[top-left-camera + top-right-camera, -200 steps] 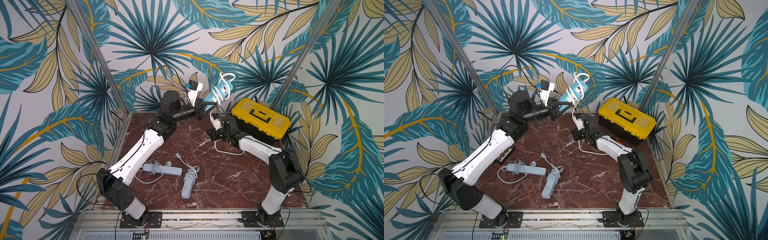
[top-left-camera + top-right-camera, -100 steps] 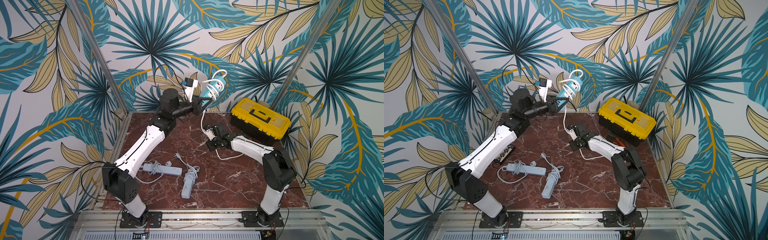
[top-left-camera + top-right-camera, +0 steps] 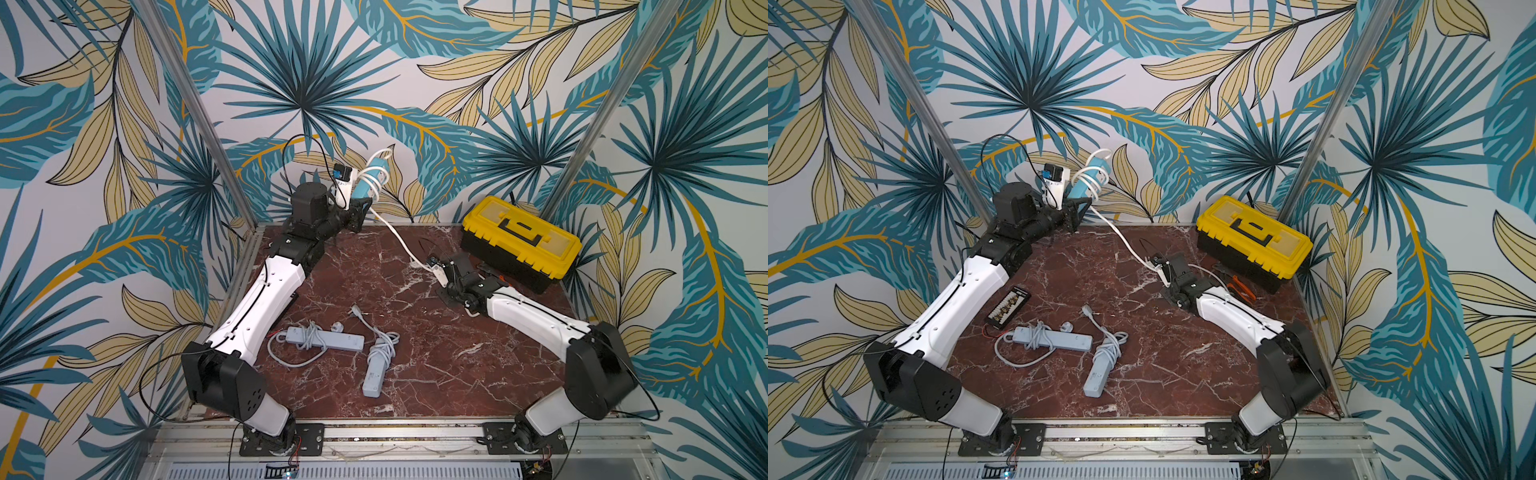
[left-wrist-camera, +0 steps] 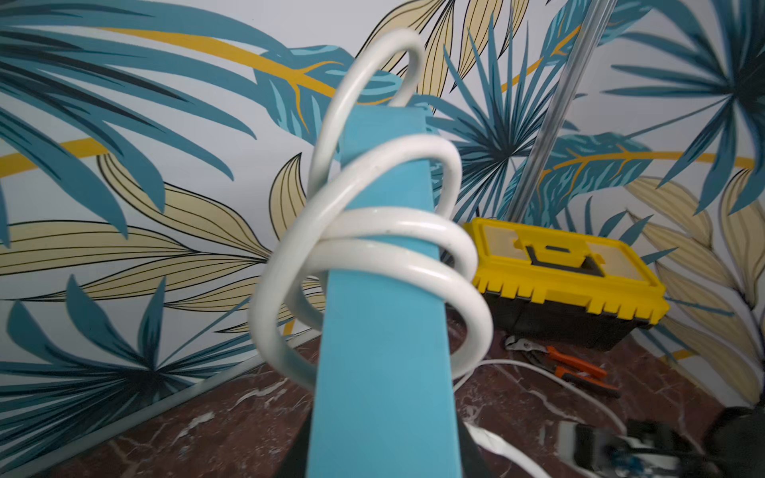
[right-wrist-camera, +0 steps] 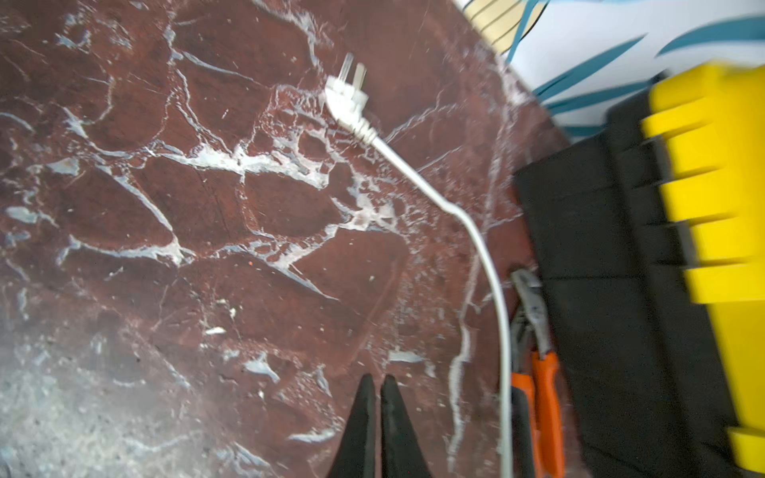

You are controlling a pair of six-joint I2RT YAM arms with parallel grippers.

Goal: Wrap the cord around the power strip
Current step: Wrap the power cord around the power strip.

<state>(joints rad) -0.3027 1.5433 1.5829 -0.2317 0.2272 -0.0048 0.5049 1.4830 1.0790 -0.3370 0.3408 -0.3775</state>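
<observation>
My left gripper [image 3: 359, 205] [image 3: 1079, 208] is shut on the lower end of the blue power strip [image 3: 368, 183] [image 3: 1086, 183] and holds it upright against the back wall. In the left wrist view the power strip [image 4: 385, 331] fills the middle, and the white cord [image 4: 372, 219] coils loosely around it several times. The cord [image 3: 399, 237] [image 3: 1121, 239] slants down to the table near my right gripper [image 3: 440, 274] [image 3: 1163, 270]. In the right wrist view that gripper [image 5: 374, 385] is shut on nothing. There the cord [image 5: 476, 236] lies beside it and ends in a plug [image 5: 345, 97].
A yellow and black toolbox [image 3: 521, 237] [image 5: 712, 186] stands at the back right. Orange pliers [image 3: 1239, 286] [image 5: 538, 372] lie in front of it. Two grey power strips [image 3: 324, 338] [image 3: 376, 365] with wound cords lie at the front middle. A small black box [image 3: 1009, 307] sits by the left arm.
My left arm has swung the power strip left, closer to the back wall. My right gripper has moved away from the strip, and the cord now stretches between them.
</observation>
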